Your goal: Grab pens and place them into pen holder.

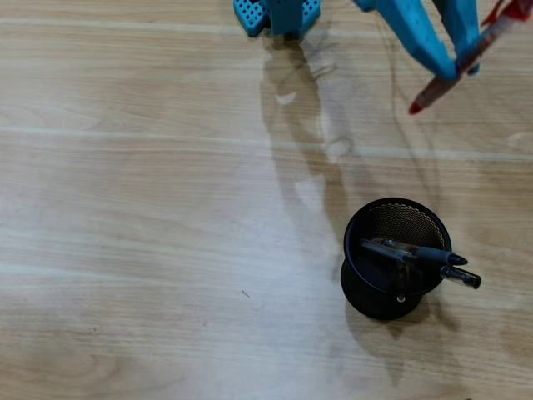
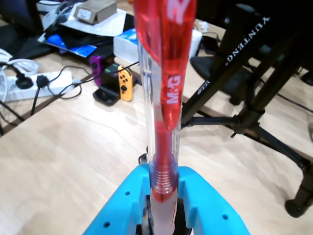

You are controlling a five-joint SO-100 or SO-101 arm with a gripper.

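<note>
My blue gripper (image 1: pixel 462 62) is at the top right of the overhead view, shut on a red-and-clear pen (image 1: pixel 454 71) that slants down to the left, lifted off the table. In the wrist view that same pen (image 2: pixel 164 98) rises from between the blue jaws (image 2: pixel 164 205) and fills the middle of the picture. The pen holder (image 1: pixel 391 258), a round black mesh cup, stands on the table lower right, well below the gripper in the overhead view. Dark pens (image 1: pixel 420 254) lie across its mouth, their ends sticking out past the right rim.
The arm's blue base (image 1: pixel 279 15) is at the top centre of the overhead view. In the wrist view a black tripod (image 2: pixel 254 98), cables, a power strip (image 2: pixel 36 81) and boxes stand beyond the light wooden table (image 1: pixel 150 217).
</note>
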